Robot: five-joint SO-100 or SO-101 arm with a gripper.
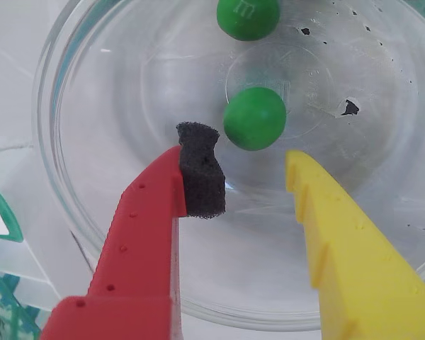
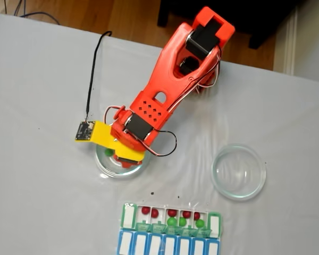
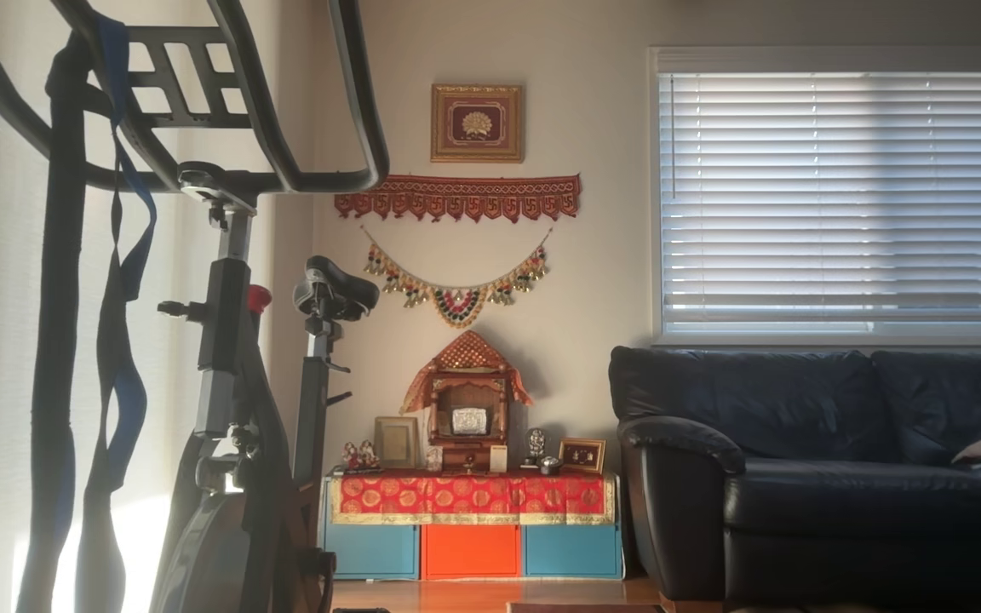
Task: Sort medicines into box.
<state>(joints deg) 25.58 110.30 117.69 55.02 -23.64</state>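
Step in hand, by my judgement: picking next green ball (image 1: pixel 254 118) from glass dish (image 1: pixel 71 205). Gripper (image 1: pixel 251 170) released, jaws spread, ball just ahead between tips — not touching. Second green ball (image 1: pixel 248 17) at far rim. Next move calls for short advance, then gentle close; smooth sphere may roll on slick glass. Red finger carries black foam pad (image 1: pixel 200 170), yellow finger bare. Pill box (image 2: pixel 128 217) holds red and green balls already.

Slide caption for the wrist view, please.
Open hand poised over a green ball in the glass dish.
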